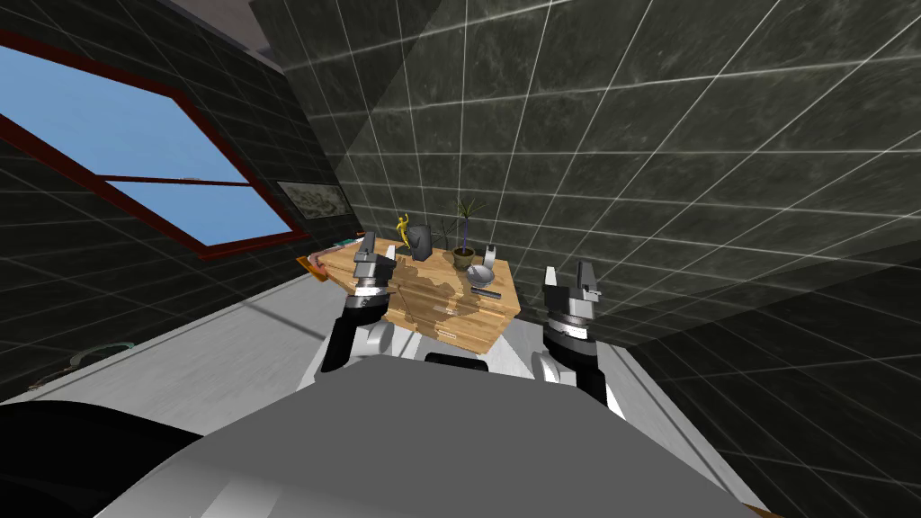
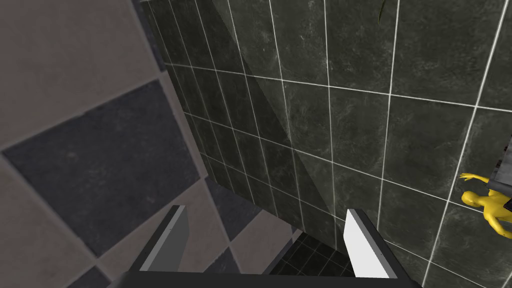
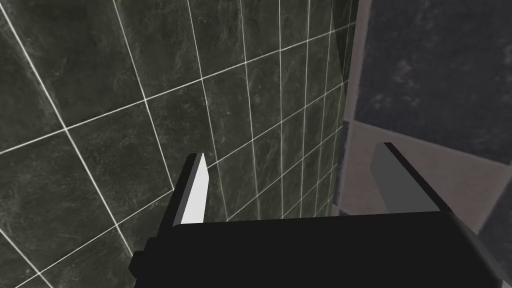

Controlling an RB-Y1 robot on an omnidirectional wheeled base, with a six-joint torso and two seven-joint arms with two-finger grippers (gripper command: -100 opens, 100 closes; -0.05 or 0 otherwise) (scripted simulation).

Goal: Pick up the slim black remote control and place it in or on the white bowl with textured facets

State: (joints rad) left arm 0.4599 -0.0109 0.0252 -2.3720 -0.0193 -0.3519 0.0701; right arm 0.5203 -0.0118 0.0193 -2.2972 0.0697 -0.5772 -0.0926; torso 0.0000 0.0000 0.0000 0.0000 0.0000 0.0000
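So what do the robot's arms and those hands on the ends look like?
The left arm and right arm are white and grey with black sections and ribbed silver wrist rings. The left gripper and right gripper each have two thin, flat, light grey fingers like blades, rising from a dark box.

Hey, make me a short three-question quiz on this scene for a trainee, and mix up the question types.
1. Where is the black remote control? A: on the wooden top, just in front of the white bowl; B: inside the bowl; C: held in a pincer.
2. True or false: the left pincer and the right pincer are both open.
3. Fill in: the figurine on the wooden top is coloured ____.
Key: 1 A; 2 true; 3 yellow.
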